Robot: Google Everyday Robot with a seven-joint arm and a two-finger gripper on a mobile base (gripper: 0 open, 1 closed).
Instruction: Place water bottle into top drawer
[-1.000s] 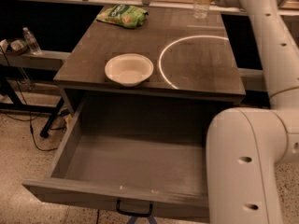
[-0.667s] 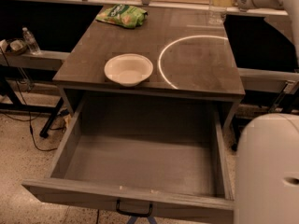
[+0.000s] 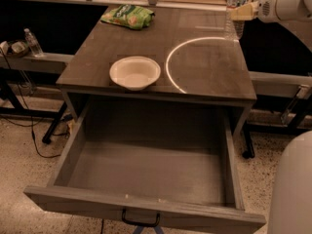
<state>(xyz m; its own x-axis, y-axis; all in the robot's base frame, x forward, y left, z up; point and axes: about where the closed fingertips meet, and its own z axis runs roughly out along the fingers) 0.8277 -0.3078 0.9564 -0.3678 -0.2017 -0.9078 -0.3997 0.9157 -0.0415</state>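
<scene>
Water bottle (image 3: 234,27) in gripper (image 3: 242,11), far right

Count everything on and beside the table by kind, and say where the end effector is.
Bottles: 2, water bottle held by the end effector over the table's far right edge, smaller bottle at left
Bowl: 1
Green bag: 1
Top drawer, open: 1
Total: 5

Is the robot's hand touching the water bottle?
Yes. In the camera view the gripper, at the far right corner of the table, holds the water bottle.
</scene>
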